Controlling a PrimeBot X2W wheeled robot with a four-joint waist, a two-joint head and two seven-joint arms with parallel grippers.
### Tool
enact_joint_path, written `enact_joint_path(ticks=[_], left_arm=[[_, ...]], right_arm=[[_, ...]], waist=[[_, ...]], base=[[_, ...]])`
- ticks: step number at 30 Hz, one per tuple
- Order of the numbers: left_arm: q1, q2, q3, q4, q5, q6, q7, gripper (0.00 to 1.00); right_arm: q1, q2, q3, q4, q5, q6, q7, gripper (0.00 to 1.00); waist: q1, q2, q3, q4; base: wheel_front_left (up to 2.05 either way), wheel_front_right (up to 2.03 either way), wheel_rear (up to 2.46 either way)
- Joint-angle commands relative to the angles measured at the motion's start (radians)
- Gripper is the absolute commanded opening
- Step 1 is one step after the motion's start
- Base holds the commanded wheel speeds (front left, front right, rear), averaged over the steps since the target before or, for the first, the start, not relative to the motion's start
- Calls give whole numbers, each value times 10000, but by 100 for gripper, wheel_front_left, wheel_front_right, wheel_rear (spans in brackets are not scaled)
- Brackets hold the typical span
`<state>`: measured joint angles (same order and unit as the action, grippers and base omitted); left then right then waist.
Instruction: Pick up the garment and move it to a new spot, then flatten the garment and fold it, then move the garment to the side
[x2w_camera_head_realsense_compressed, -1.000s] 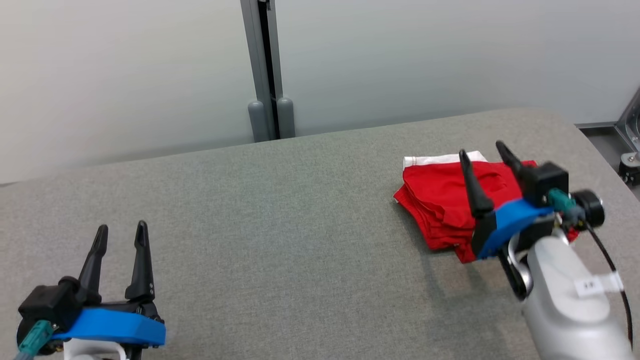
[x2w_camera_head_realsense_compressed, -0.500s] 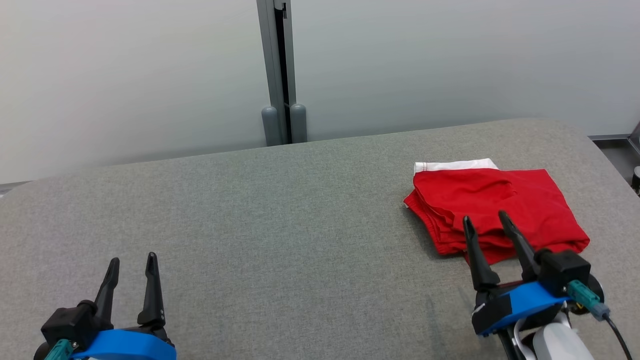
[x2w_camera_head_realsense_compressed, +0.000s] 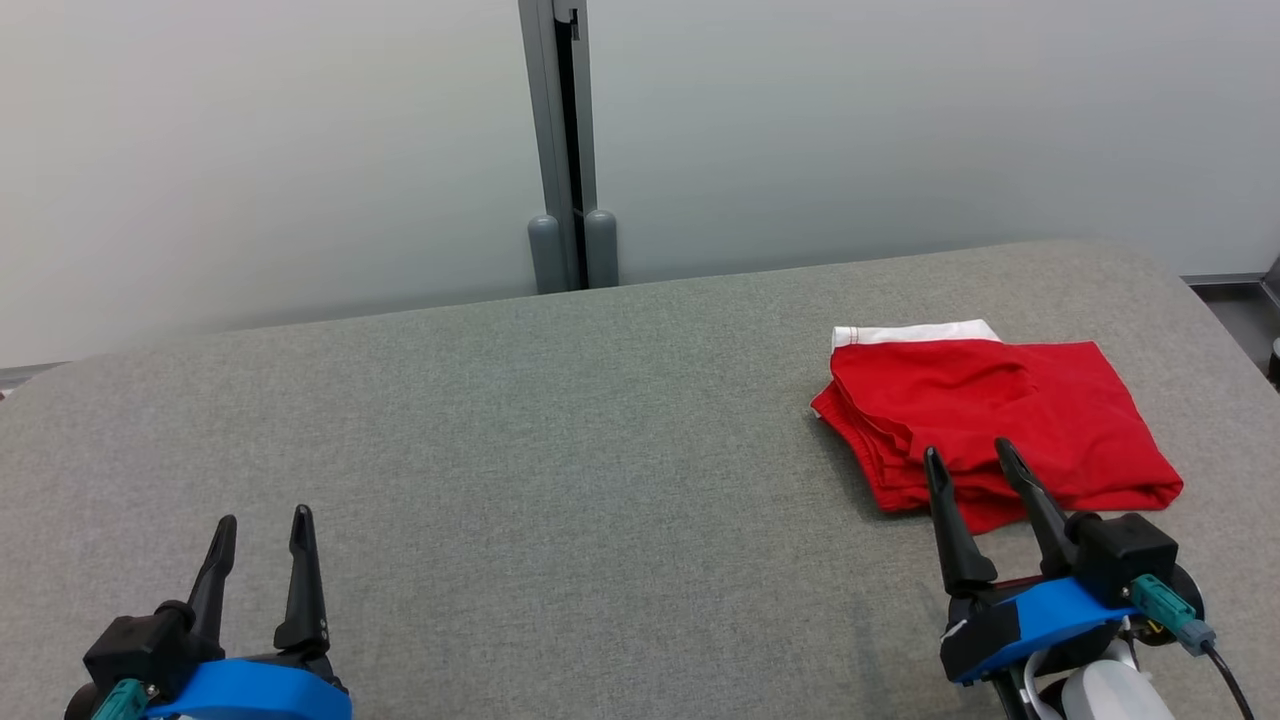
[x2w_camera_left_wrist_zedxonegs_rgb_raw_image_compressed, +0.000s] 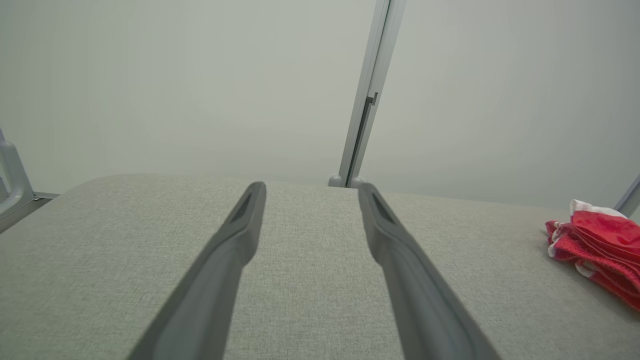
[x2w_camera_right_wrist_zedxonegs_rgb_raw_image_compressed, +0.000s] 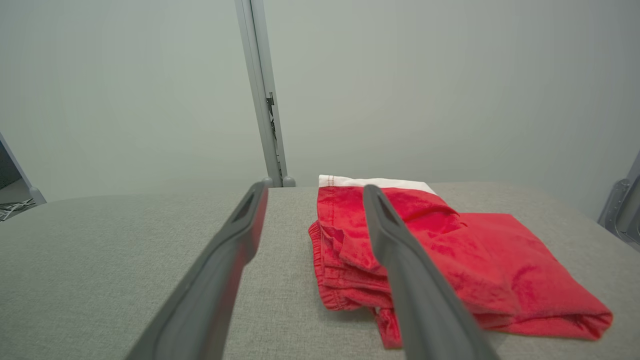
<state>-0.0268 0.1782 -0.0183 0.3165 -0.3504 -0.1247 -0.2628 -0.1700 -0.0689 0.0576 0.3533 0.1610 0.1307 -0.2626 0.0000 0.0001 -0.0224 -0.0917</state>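
Right end effector (x2w_camera_head_realsense_compressed: 970, 452) pulled back from over garment (x2w_camera_head_realsense_compressed: 1000, 410) toward robot; head camera shifted too.
- Garment: red, white band at far edge, folded in layers, lying loose on right part of bench (x2w_camera_head_realsense_compressed: 560, 450), in no container.
- Right end effector: fingers spread, empty, tips at garment's near edge in head view.
- Left end effector (x2w_camera_head_realsense_compressed: 265, 517): spread, empty, well apart at bench's left.
- Step, as judged: fold done, garment seemingly already at side; task near end.
- Next move: draw arms clear without snagging folds.

L gripper (x2w_camera_head_realsense_compressed: 260, 520) & R gripper (x2w_camera_head_realsense_compressed: 972, 458): both raised, jaws apart, nothing held.
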Motion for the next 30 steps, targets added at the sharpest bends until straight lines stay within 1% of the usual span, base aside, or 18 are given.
enact_joint_path(ticks=[1, 17, 18, 23, 30], left_arm=[[5, -22, 38, -63, 81, -79, -22, 100], [129, -29, -70, -300, 82, -74, -22, 100], [48, -61, -47, -244, 77, -42, 3, 0], [223, -205, -27, 31, -69, -42, 101, 0], [102, -306, 124, -37, -1284, -44, 473, 0]], right_arm=[[-10, 21, -40, 31, -27, 1, -25, 100], [-253, 58, -10, 296, 19, 1, -25, 100], [-122, 39, -12, 292, -4, 0, 0, 0], [108, 51, -58, 571, 146, 0, 99, 0], [120, 64, -265, 438, 1537, 0, 504, 0]], waist=[[0, -1, -9, 12], [0, -1, -60, 75], [0, -1, -60, 77], [0, -1, -59, 87], [0, -1, -41, 133]], base=[[0, 0, 0], [0, 0, 0], [0, 0, 0], [0, 0, 0], [0, 0, 0]])
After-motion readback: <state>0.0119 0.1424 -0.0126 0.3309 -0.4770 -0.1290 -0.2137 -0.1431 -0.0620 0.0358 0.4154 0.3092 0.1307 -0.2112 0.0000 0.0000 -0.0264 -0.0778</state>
